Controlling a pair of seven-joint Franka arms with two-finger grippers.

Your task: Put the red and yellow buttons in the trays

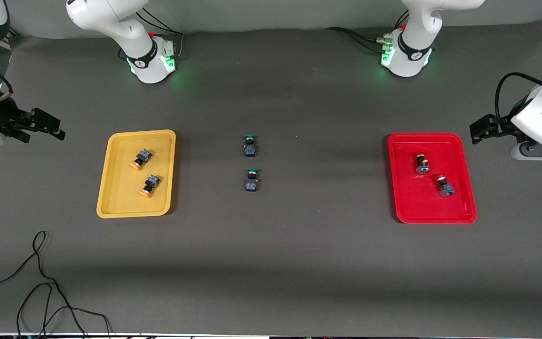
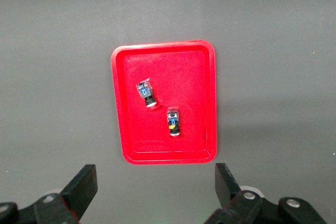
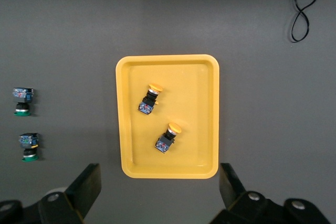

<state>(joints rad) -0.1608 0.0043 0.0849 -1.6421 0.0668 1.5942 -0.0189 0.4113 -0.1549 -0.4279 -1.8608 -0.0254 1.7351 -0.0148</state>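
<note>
Red and yellow buttons all lie in their trays: two yellow-capped buttons [image 1: 145, 173] in the yellow tray [image 1: 111, 188], two red-capped buttons [image 1: 433, 174] in the red tray [image 1: 412, 207]. The task looks done. The left gripper [image 1: 480, 128] and the right gripper [image 1: 45, 123] wait near the trays, jaws released and empty.

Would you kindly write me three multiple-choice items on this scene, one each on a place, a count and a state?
1. Where do the two yellow buttons lie?
A. in the yellow tray
B. in the red tray
C. on the bare table

2. How many green buttons are on the table between the trays?
A. one
B. two
C. four

3. How do the grippers stand?
A. both shut on buttons
B. left open, right shut
C. both open and empty

Answers:
1. A: both lie inside the yellow tray, toward the right arm's end.
2. B: two lie apart, between it and the red tray, which holds the two red buttons.
3. C: the left gripper and the right gripper show spread fingers with nothing between them.
</note>
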